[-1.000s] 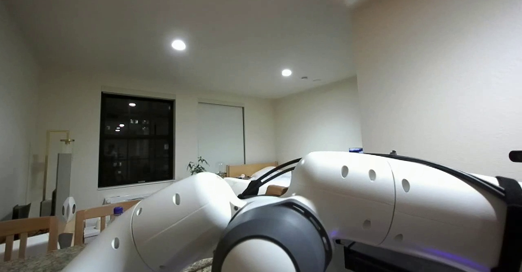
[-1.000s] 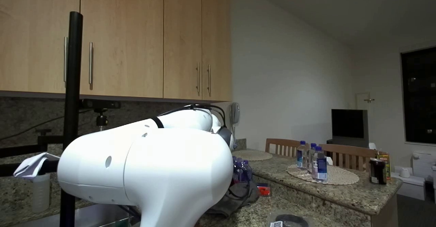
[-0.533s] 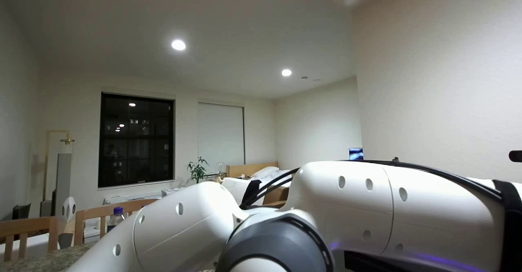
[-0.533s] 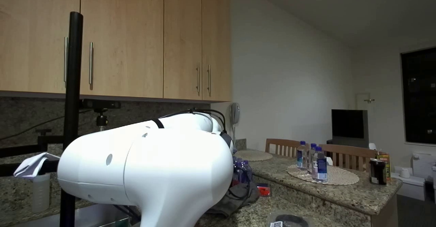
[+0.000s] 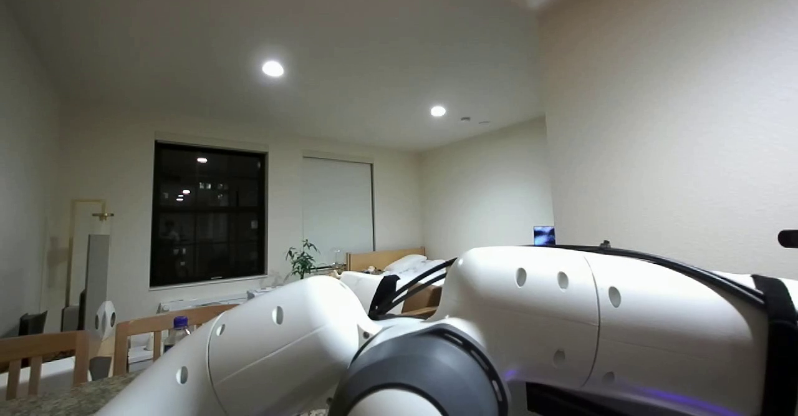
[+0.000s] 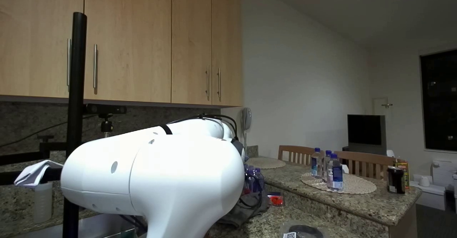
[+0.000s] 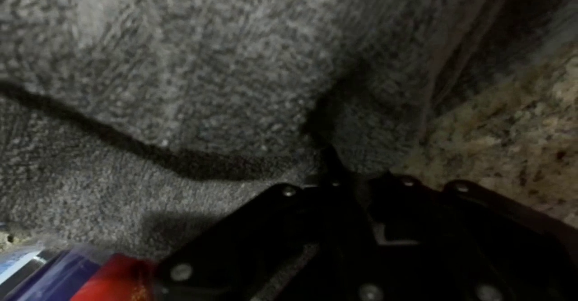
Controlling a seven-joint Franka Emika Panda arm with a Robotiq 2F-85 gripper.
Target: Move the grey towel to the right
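Note:
The grey towel (image 7: 226,89) fills most of the wrist view, rumpled, with a long dark crease running toward my fingertips. My gripper (image 7: 356,179) comes in from the bottom of that view, its black jaws close together and in deep shadow. A fold of the towel leads in between the tips, so the jaws look shut on the cloth; the exact pinch is too dark to see clearly. In an exterior view part of the towel (image 6: 246,211) lies on the granite counter, partly behind the white arm. Both exterior views hide the gripper.
A red packet (image 6: 275,199) and several bottles (image 6: 255,179) stand near the towel. On the raised ledge are clear bottles (image 6: 335,173) on a woven mat (image 6: 360,186) and a dark can (image 6: 396,180). A plastic-wrapped black item (image 6: 303,231) lies at the counter's front.
The arm has come down a little, mostly in the first half second, then stays nearly still. The towel's edge by the red packet has shifted slightly leftward in an exterior view.

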